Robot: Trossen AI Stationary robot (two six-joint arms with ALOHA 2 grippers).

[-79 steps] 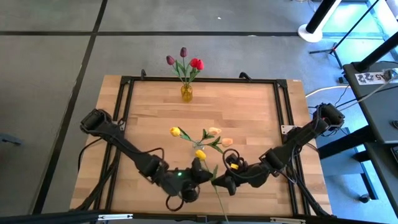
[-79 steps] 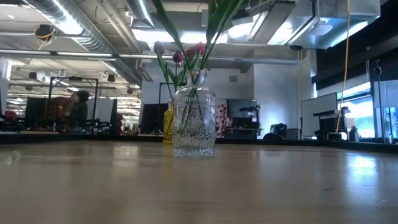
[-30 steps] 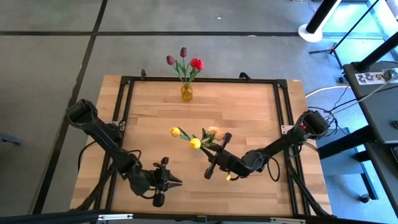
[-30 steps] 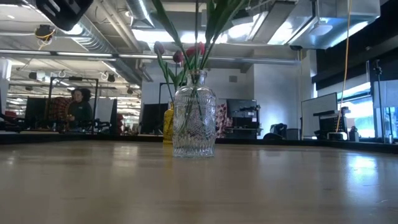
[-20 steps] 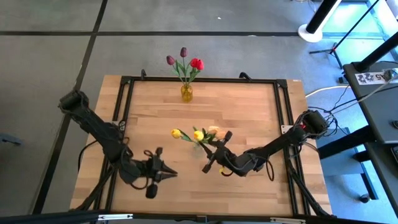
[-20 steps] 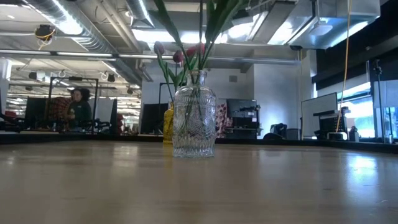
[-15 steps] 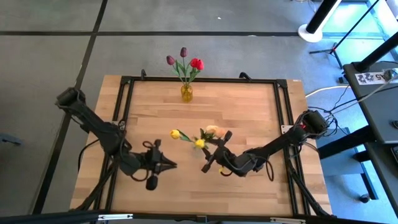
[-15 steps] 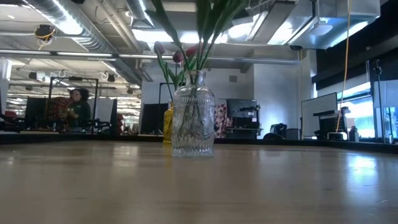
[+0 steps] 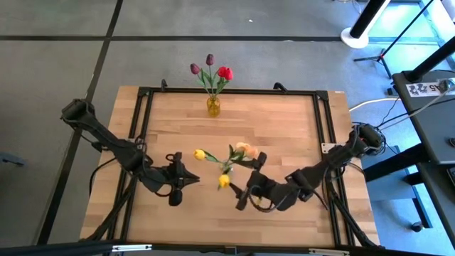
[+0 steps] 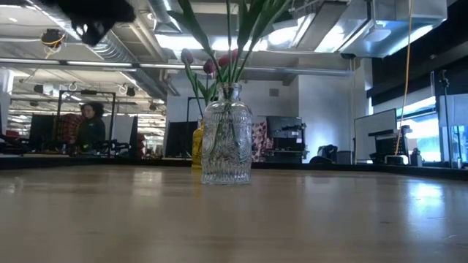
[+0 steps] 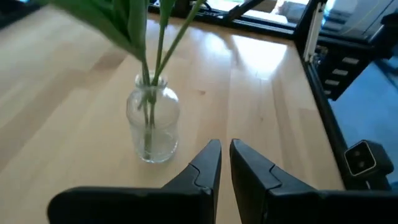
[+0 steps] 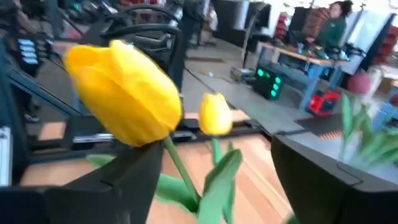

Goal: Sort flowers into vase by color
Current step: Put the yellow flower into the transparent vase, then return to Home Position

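Observation:
A clear glass vase (image 9: 229, 162) (image 11: 152, 127) (image 10: 228, 142) stands mid-table and holds yellow and peach flowers (image 9: 245, 149). One yellow tulip (image 9: 224, 181) (image 12: 124, 96) leans out of it toward the near edge. My right gripper (image 9: 234, 185) (image 12: 217, 152) is open, and its fingers stand on either side of that tulip's stem, just below the head. My left gripper (image 9: 190, 178) (image 11: 225, 152) is shut on nothing, left of the glass vase and pointing at it. A yellow vase (image 9: 212, 105) at the far edge holds red and dark purple flowers (image 9: 210, 70).
Black frame rails (image 9: 142, 114) run along the table's left, far and right edges. Bare wood lies at the near left and far right. A person (image 10: 91, 126) stands in the room beyond the table.
My right gripper has opened and let go of the yellow tulip, and has moved up and toward the far edge. The tulip has tipped over, its head now leaning toward the near edge. My left gripper has moved toward the far edge and to the left.

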